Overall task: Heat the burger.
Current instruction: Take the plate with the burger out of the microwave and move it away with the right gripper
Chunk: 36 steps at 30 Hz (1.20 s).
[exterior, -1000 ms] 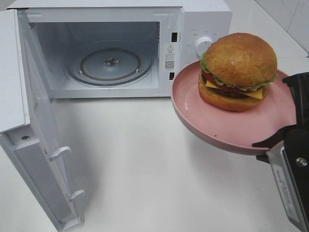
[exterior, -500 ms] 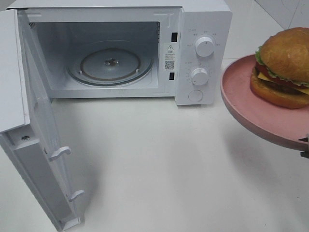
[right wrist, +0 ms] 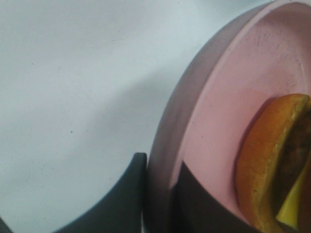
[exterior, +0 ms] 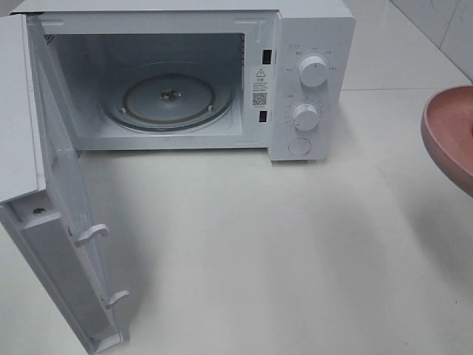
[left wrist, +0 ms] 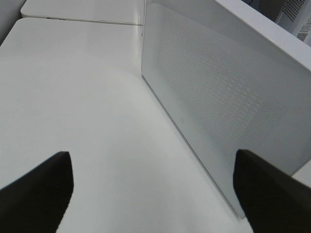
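white tabletop (exterior: pixel 244 244), white tiled wall (exterior: pixel 443 18) at far right corner.

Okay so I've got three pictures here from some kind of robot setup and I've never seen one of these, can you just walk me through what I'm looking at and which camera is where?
This is a robot with two arms, each ending in a two-fingered end effector. One picture comes from a camera mounted high, looking down on a white table. On it stands a white microwave with its door swung wide open and its glass turntable bare.

The other two pictures come from cameras on the wrists. The left one looks past the open left end effector, which holds nothing, at the outside of the microwave door.

The right one shows the right end effector shut on the rim of a pink plate, lifted off the table. The burger sits on it. In the high view, only the plate's edge shows at the far right.
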Tool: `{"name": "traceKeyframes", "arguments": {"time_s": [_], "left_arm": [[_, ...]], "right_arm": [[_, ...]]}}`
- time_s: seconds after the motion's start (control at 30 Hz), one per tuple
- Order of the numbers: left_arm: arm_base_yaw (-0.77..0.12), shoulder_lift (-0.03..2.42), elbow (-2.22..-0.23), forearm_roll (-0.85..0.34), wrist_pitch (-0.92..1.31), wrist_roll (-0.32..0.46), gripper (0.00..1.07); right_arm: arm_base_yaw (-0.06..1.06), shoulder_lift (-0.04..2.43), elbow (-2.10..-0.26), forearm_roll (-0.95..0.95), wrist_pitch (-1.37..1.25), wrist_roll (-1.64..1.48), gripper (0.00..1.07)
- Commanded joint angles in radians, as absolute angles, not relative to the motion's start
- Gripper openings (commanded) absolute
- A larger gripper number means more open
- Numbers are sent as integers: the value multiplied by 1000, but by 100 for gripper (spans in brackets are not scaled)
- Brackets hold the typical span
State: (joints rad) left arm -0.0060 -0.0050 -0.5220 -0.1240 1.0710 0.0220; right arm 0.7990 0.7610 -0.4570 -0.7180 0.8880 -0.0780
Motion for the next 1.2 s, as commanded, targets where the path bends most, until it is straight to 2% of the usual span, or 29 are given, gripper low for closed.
{"name": "traceKeyframes", "arguments": {"time_s": [0.03, 0.4, 0.93, 1.0, 1.2], "left_arm": [[-6, -10, -517, -131, 1072, 24, 82], [-6, -10, -517, -131, 1072, 24, 82], [-6, -10, -517, -131, 1072, 24, 82], [-6, -10, -517, -131, 1072, 24, 82], [-6, -10, -517, -131, 1072, 24, 82]], "right_arm": [[800, 751, -459, -830, 904, 36, 0], [800, 786, -447, -903, 1009, 320, 0], [798, 1030, -447, -917, 1037, 683, 0], [774, 1106, -447, -922, 1029, 782, 0], [723, 1175, -447, -933, 1007, 806, 0]]}}
